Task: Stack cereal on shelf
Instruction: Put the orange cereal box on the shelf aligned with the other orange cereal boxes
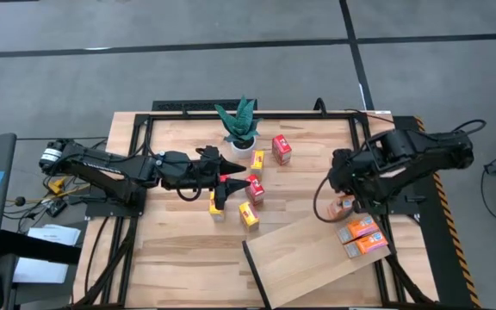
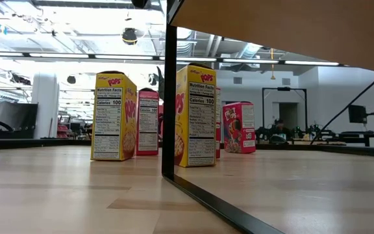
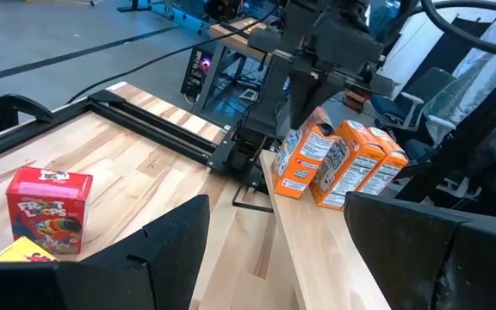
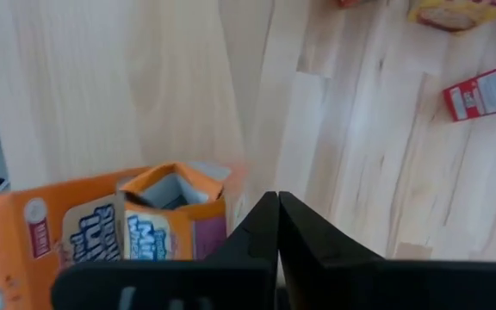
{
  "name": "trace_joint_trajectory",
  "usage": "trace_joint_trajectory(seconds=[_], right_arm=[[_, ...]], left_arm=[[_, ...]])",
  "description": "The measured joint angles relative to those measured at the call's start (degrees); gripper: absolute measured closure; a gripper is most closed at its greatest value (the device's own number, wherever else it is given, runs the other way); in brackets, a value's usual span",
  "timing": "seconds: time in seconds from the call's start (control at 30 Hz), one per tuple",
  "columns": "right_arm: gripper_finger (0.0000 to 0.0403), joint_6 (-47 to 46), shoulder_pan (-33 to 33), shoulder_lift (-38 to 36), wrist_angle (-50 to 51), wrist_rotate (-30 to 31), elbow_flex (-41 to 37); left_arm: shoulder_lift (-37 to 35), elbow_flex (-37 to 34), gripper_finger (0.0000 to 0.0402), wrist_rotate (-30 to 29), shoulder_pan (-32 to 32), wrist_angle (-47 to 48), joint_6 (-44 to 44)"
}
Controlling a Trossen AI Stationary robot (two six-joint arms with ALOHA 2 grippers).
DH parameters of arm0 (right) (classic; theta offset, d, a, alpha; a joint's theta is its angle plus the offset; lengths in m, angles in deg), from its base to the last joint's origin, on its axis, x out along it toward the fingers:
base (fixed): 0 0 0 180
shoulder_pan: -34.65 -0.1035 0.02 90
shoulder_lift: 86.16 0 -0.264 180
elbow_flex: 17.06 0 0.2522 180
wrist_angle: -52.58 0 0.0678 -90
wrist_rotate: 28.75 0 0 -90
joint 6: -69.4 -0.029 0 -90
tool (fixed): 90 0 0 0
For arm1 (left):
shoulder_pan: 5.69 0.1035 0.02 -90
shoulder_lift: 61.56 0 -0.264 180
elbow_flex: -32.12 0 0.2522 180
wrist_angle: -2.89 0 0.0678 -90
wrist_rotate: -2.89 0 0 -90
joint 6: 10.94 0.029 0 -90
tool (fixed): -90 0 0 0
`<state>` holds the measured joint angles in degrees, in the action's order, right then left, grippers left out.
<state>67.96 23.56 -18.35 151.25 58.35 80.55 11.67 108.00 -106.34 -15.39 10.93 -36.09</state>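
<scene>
The pale wood shelf (image 1: 304, 257) lies slantwise at the table's near right. Three orange cereal boxes (image 3: 338, 164) stand in a row at its right end. My right gripper (image 4: 275, 202) is shut and points down beside the torn-open top of the end box (image 4: 175, 207). My left gripper (image 1: 231, 182) is open and hovers level at mid-table, pointing right, among red and yellow boxes that stand upright on the table (image 1: 254, 188) (image 1: 248, 213) (image 1: 218, 205). Nothing is between its fingers (image 3: 179, 232). The low view shows the yellow Pops boxes (image 2: 195, 116) standing on their bases. My right gripper has its shut fingers (image 3: 304, 90) coming from above, right at the top edge of the end orange box (image 3: 315, 125). I cannot tell whether they touch it. The box stands upright on the shelf.
A green potted plant (image 1: 241, 129) stands at the far middle of the table, with a red box (image 1: 281, 148) and a yellow-red box (image 1: 258, 159) to its right. A Froot Loops box (image 3: 48, 211) is near my left gripper. Black frame rails (image 1: 231, 112) edge the table.
</scene>
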Motion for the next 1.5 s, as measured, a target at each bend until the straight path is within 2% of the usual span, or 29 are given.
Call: trace_joint_trajectory(seconds=[0.2, 0.5, 0.77, 1.07, 1.33, 1.5], right_arm=[[0.039, 1.96, 2.22, 0.72, -0.07, 0.0, 0.0], [0.037, 4.28, 2.52, 4.71, 1.46, -0.13, 0.0], [0.039, 4.67, 2.52, 5.76, 3.35, -0.43, 0.04], [0.0373, 4.46, 2.45, 5.68, 3.38, -3.2, 0.0], [0.039, 4.46, 2.31, 5.68, 3.36, -8.1, 0.0], [0.038, 4.38, 0.23, 5.68, 3.34, -8.39, 0.0]], left_arm=[[0.0, 0.0, 0.0141, 0.0, 0.0, 0.33, 0.0], [0.0, 0.0, 0.0141, 0.0, 0.0, 0.89, 0.03], [-0.03, 0.0, 0.0141, 0.0, 0.0, 1.38, 0.0], [-0.02, 0.0, 0.0141, 0.0, 0.02, 1.64, -0.04], [-0.02, 0.0, 0.0141, 0.45, 0.0, 2.1, -0.07], [-0.03, 0.0, 0.0141, 0.79, -0.02, 2.1, -0.03]])
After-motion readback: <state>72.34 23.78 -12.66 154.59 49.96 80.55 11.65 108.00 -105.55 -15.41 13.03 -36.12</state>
